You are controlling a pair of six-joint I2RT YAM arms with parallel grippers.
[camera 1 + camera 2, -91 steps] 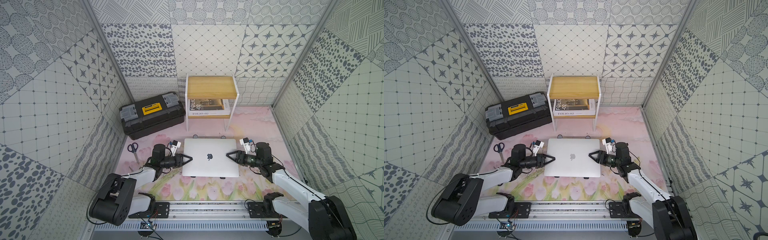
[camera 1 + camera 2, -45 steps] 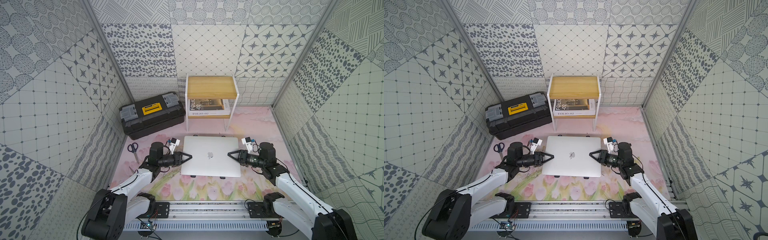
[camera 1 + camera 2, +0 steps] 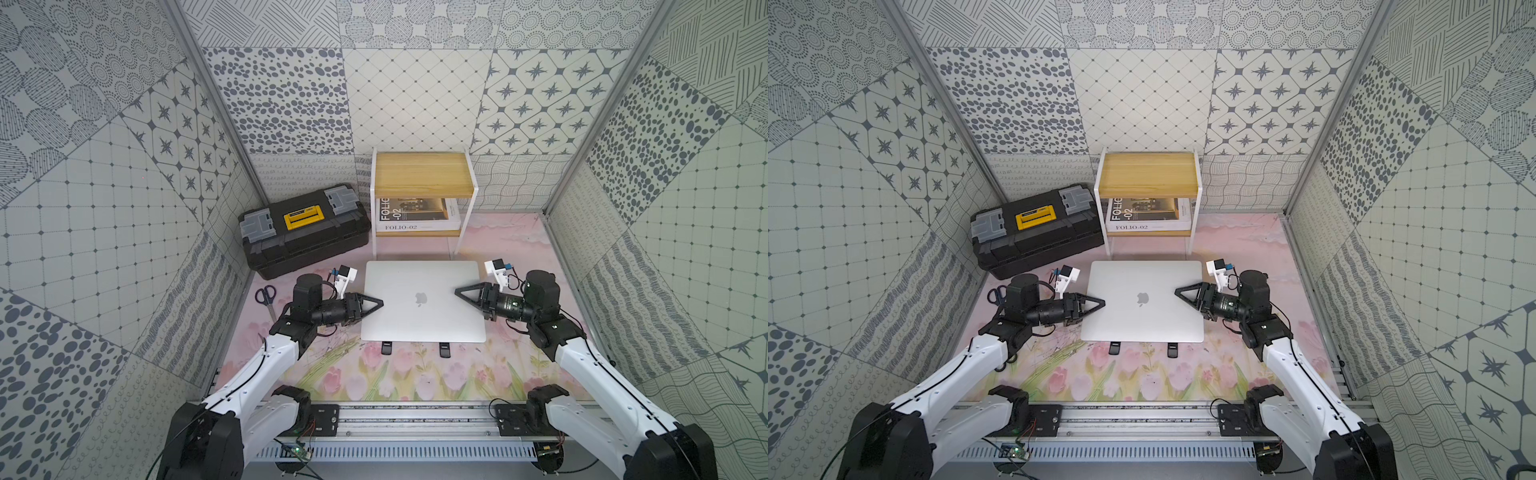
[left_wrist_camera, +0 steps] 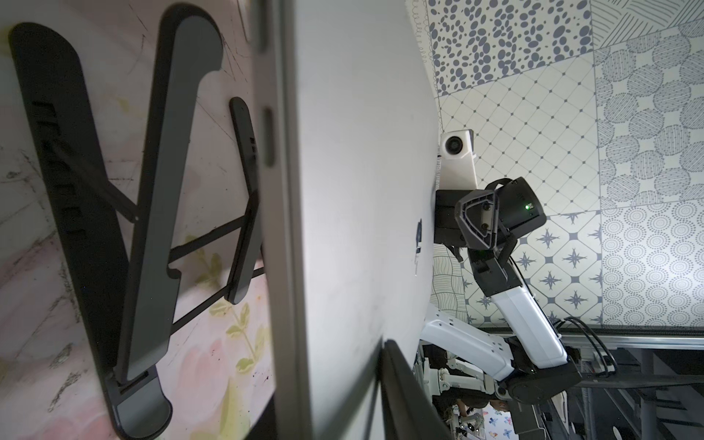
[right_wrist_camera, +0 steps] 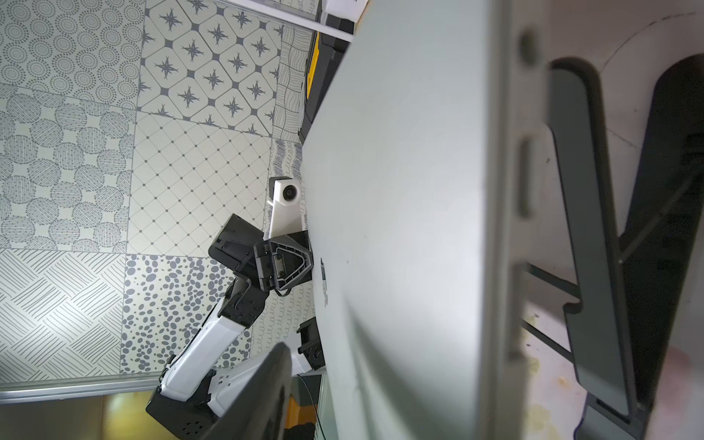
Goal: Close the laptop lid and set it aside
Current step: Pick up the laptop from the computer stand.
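Silver laptop [image 3: 423, 316], shut, long axis running pincer to pincer: left pincer [image 3: 379, 305] clamped on its left edge, right pincer [image 3: 458, 291] at its right edge, grip unclear.

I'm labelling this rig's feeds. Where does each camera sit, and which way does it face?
Top views: high above the base, looking down and forward at the closed laptop; both arms, left claw and right claw show.
Left wrist: on the left arm, facing across the laptop toward the right arm; its own finger shows.
Right wrist: on the right arm, facing across toward the left arm; its own finger shows.
Shared: both wrist views see the dark stand under the laptop.
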